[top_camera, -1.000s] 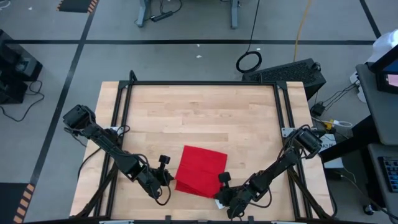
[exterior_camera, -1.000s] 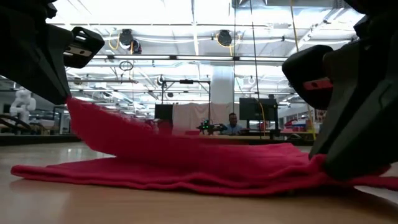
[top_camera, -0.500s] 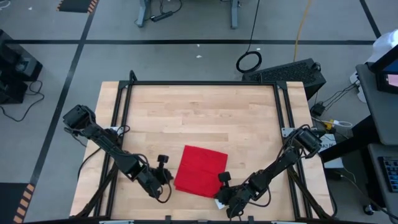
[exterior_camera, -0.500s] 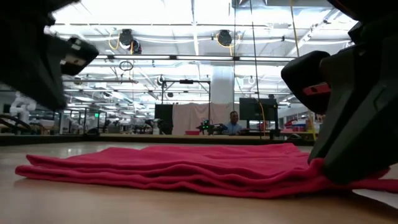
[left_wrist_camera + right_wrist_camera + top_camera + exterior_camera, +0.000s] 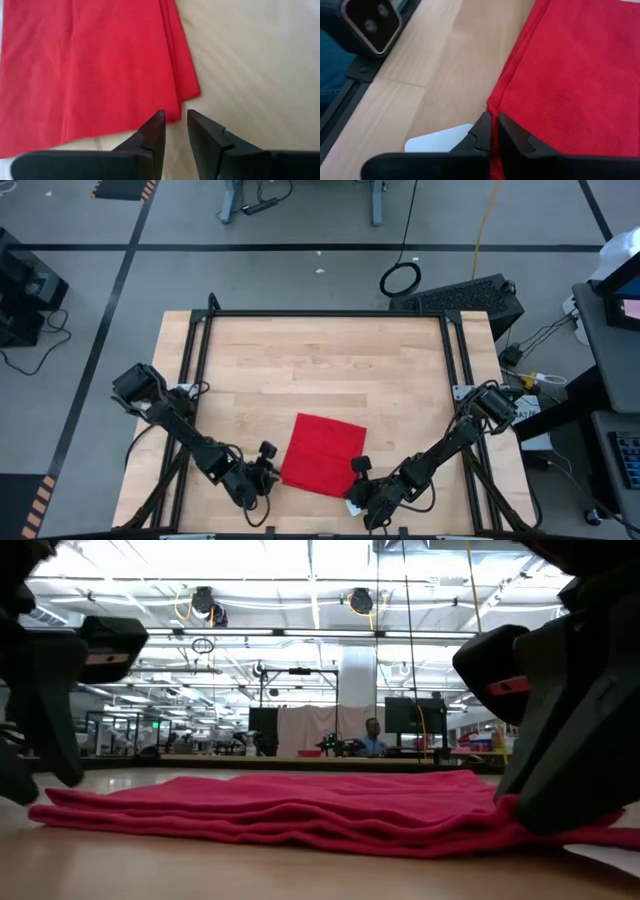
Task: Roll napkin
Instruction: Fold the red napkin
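Napkin: red napkin (image 5: 323,454) lies folded flat near the front edge of the table (image 5: 320,360), between the two arms; layered edges show at both sides
Left gripper: left gripper (image 5: 175,131) sits just off the napkin's corner, holding nothing; jaws slightly apart with a narrow gap, bare wood under them; likely placed to take an edge
Right gripper: right gripper (image 5: 493,131) is at the opposite front corner; jaws together, pinched on the napkin's edge, probably to pin the cloth in place
White card: a white card (image 5: 437,142) lies on the wood beside that corner
Stage: rolling not yet begun, by the look of it
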